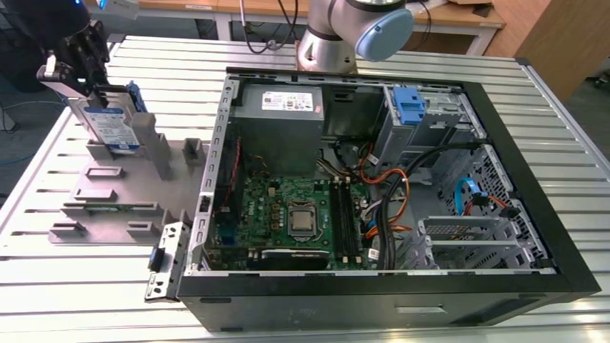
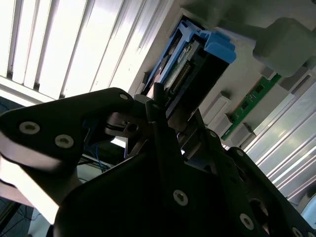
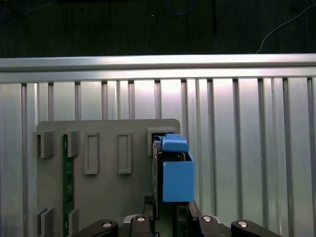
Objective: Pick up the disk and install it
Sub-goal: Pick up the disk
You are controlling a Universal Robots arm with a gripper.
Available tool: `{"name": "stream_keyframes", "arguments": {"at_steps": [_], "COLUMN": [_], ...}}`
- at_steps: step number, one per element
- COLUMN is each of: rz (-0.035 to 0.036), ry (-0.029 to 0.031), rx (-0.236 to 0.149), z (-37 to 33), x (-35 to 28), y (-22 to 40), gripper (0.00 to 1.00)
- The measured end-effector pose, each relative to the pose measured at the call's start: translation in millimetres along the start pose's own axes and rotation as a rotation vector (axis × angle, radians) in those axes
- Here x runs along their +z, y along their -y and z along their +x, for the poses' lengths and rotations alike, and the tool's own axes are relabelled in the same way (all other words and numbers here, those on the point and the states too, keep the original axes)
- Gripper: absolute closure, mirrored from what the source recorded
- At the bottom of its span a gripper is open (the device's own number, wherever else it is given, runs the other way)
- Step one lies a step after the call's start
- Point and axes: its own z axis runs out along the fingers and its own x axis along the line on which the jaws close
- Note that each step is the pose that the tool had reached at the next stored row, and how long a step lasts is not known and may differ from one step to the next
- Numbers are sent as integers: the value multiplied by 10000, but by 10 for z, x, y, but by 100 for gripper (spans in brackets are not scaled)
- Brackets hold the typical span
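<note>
The claw (image 2: 175, 111), black, with bolted links, fills the foreground in both wrist views, and its fingers are clamped on the two flat faces of the disk (image 2: 197, 64). From there the disk (image 3: 177, 180) shows edge-on: a thin dark slab with a blue plastic carrier along one side, ending in a raised blue tab at the end farthest from the claw (image 3: 168, 217).

In the exterior view the disk (image 1: 107, 121) hangs straight below the claw (image 1: 91, 89), standing on end and leaning slightly. Its silver face carries a white-and-blue label, and the blue frame runs down one edge. Its lower end meets the upright slots of a grey fixture (image 1: 114, 179); I cannot tell whether it sits in a slot or hangs just clear.

A green memory stick (image 3: 64, 182) lies in the same fixture, near the claw but apart from the disk. The fixture rests on a slatted metal surface (image 1: 57, 286).

The arm (image 1: 348, 28) rises from its base behind an open computer case (image 1: 533, 214), well apart from the claw towards the exterior view's right. The claw itself points down, nearly vertical.
</note>
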Motion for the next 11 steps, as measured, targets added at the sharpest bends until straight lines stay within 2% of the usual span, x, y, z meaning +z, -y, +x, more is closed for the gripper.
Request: {"name": "stream_keyframes", "arguments": {"at_steps": [11], "rz": [-12], "ry": [-3], "rx": [-218], "z": [0], "x": [-2], "y": [0], "gripper": [65]}}
